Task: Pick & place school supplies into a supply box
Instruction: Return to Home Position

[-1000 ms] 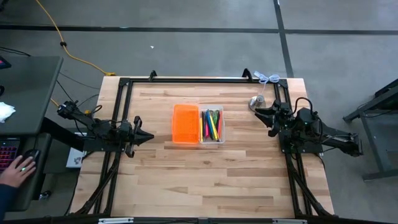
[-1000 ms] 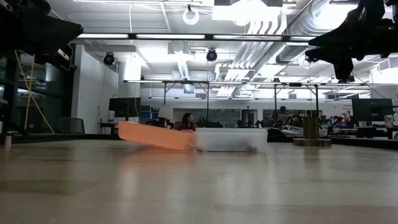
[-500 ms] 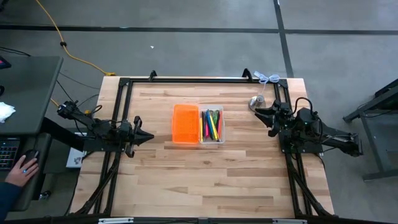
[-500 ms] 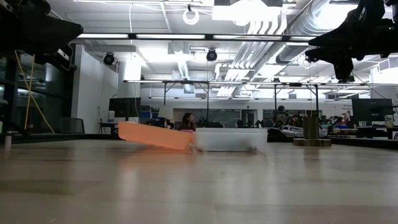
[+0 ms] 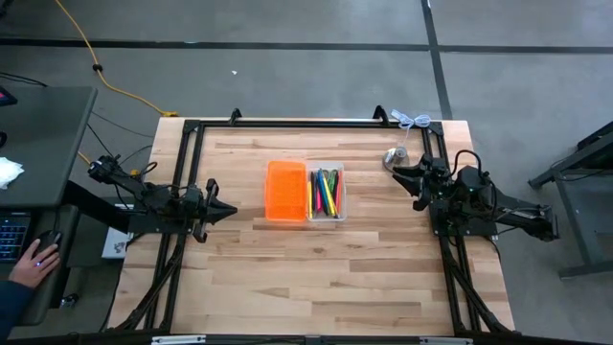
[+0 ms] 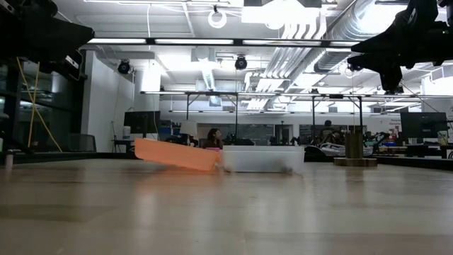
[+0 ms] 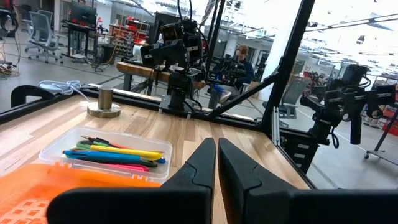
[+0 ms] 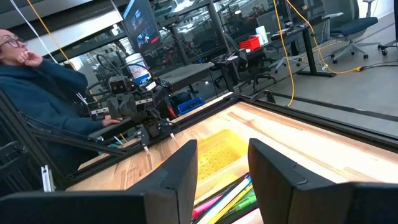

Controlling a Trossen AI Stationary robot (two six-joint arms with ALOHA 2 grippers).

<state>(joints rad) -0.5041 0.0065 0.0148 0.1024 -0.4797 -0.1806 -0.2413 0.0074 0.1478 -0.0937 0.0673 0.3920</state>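
supply box (image 5: 285, 191) sat open near the middle of the table (image 5: 287, 278), which was pale wood planks with a black rail frame round it. the box was thin plastic, rectangular, two halves side by side and joined. the orange half (image 7: 37, 186) was solid with a fine grid pattern inside; in the low view it lay tilted, outer edge raised. the clear tray (image 5: 327, 216) was translucent with rounded corners and lay flat, on the right arm's side.

school supplies (image 5: 327, 192) were all in the clear tray: thin sticks in yellow, pink, blue, green and black, lying roughly parallel along its length.

left gripper (image 5: 230, 209) hung at the left side of the table, pointing at the box, well apart from it, its dark fingers (image 7: 202, 163) pressed together and holding nothing. right gripper (image 5: 410, 187) hung at the right side, its fingers (image 8: 180, 168) spread with a clear gap and also empty.

a silver bell-shaped metal piece (image 5: 395, 157) stood on its round base just beside the right gripper, apart from the box. a white cable (image 5: 412, 120) lay at the far right corner and a yellow cable (image 5: 96, 67) on the floor. a person's hand (image 5: 34, 257) rested on a mouse at a side desk.
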